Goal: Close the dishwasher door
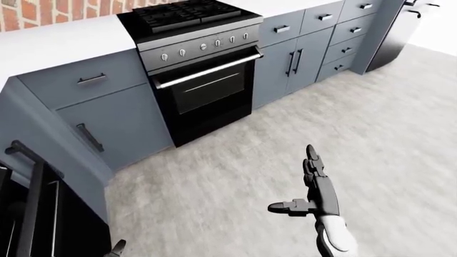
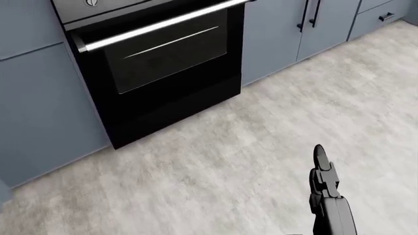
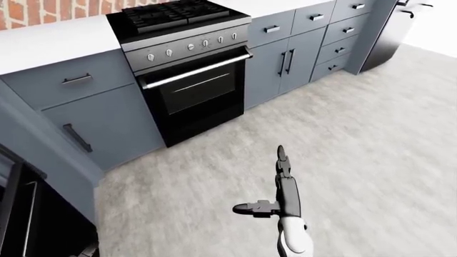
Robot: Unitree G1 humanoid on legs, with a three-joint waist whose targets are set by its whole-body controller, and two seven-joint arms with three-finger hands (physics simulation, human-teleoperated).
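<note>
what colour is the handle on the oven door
Silver, a metallic bar across the black oven door; the oven handle shows best in the head view.

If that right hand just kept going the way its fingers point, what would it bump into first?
Probably the cabinet just right of the oven. The right hand points up the view over bare floor toward it; depth is hard to judge.

3 head cameras overlook oven [image 1: 203, 88], perhaps obliquely.

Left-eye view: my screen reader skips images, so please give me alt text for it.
The robot's right hand hangs open over bare grey floor, touching nothing. Above stands a black oven between blue-grey cabinets; a dark open appliance door shows at lower left.
</note>
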